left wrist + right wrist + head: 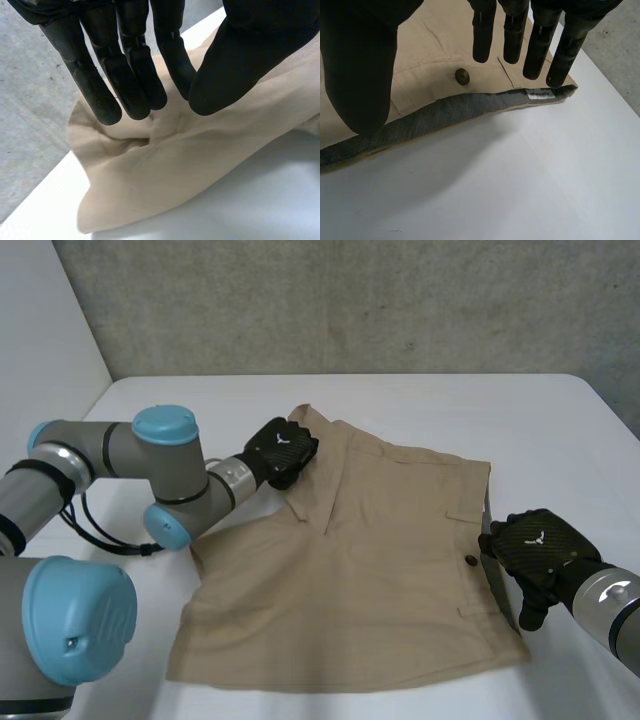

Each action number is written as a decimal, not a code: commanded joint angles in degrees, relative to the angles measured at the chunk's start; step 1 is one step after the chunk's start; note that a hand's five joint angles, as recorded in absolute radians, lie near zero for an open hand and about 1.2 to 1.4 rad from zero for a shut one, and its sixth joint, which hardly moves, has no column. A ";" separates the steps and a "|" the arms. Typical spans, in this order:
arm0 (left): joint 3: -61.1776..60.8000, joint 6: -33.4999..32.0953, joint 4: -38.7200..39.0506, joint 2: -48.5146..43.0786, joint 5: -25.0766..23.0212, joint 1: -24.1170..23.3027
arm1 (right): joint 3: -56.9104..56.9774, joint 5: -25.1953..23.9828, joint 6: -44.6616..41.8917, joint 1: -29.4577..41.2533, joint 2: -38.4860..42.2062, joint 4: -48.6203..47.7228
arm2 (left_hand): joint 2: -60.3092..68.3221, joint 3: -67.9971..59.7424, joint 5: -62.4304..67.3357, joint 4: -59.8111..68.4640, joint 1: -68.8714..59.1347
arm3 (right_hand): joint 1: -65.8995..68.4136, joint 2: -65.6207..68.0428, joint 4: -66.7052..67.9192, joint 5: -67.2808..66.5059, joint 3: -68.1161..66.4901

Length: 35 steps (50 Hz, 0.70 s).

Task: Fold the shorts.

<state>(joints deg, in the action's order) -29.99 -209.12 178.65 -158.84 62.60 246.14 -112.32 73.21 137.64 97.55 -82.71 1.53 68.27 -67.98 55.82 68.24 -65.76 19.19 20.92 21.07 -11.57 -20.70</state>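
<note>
The tan shorts point(350, 570) lie spread flat in the middle of the white desk point(480, 410), waistband point(460, 107) toward the robot's right. The waistband's grey inner lining is turned up along that edge, with a dark button point(462, 76) just inside it and a small white label point(541, 94) near its end. The left hand point(283, 452) is at the far left corner of the cloth, which is rumpled and raised there; its fingers point(130, 75) are straight, close to the thumb, holding nothing. The right hand point(535, 545) is over the waistband, fingers point(540, 45) straight and spread wide from the thumb.
</note>
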 commanded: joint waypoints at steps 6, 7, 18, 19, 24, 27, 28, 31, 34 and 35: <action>-10.71 -6.21 4.69 6.97 2.52 0.57 | -0.09 0.00 0.00 0.00 0.00 0.05 | 11.73 -12.02 14.18 11.76 -14.24 | 6.88 5.14 5.00 -4.49 -5.37; -10.97 -6.12 5.38 7.14 2.44 0.31 | -0.18 0.00 0.00 0.00 0.00 0.05 | 7.75 -8.05 10.20 7.78 -10.26 | 6.88 5.14 5.00 -4.49 -5.37; -7.63 -5.68 5.39 4.77 -3.01 -0.75 | -0.35 -0.09 0.00 -0.34 -0.09 -0.03 | -29.80 29.51 -27.35 -29.77 27.29 | 6.88 5.14 5.00 -4.49 -5.37; -6.76 -5.68 4.96 4.07 -3.19 -0.84 | -0.44 -0.09 0.00 -0.43 -0.09 0.05 | -29.80 29.51 -27.35 -29.77 27.29 | 6.88 5.14 5.00 -4.49 -5.37; -3.51 -5.77 3.02 1.79 -3.36 -0.84 | -0.53 -0.09 0.00 -0.61 -0.09 0.05 | -29.80 29.51 -27.35 -29.77 27.29 | 6.88 5.14 5.00 -4.49 -5.37; -0.69 -5.77 0.91 0.03 -3.36 -0.75 | -0.53 -0.17 0.00 -0.70 0.00 -0.03 | -29.13 28.84 -26.68 -29.10 26.62 | 6.88 5.14 5.00 -4.49 -5.37; -0.08 -5.77 0.30 -0.41 -3.36 -0.75 | -0.61 -0.17 0.00 -0.79 0.00 -0.12 | -28.63 28.33 -26.17 -28.59 26.12 | 6.88 5.14 5.00 -4.49 -5.37; 2.03 -5.77 -1.20 -2.00 -3.36 -0.66 | -0.62 -0.26 0.00 -0.79 0.00 -0.56 | -23.93 23.64 -21.48 -23.90 21.42 | 6.88 5.14 5.00 -4.49 -5.37; 3.26 -5.77 -1.38 -2.61 -3.28 -0.66 | -0.62 -0.17 0.00 -0.79 0.00 -0.65 | -8.87 8.57 -6.41 -8.83 6.36 | 6.88 5.14 5.00 -4.49 -5.37; 3.44 -5.77 -1.38 -2.61 -3.10 -0.66 | -0.62 -0.17 0.00 -0.79 0.00 -0.65 | -4.61 4.32 -2.16 -4.58 2.10 | 6.88 5.14 5.00 -4.49 -5.37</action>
<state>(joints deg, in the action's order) -29.34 -214.88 178.61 -159.81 59.15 245.40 -112.92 73.04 137.64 96.79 -82.72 1.21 40.18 -39.86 29.80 39.92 -40.66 19.19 20.92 21.06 -12.37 -20.70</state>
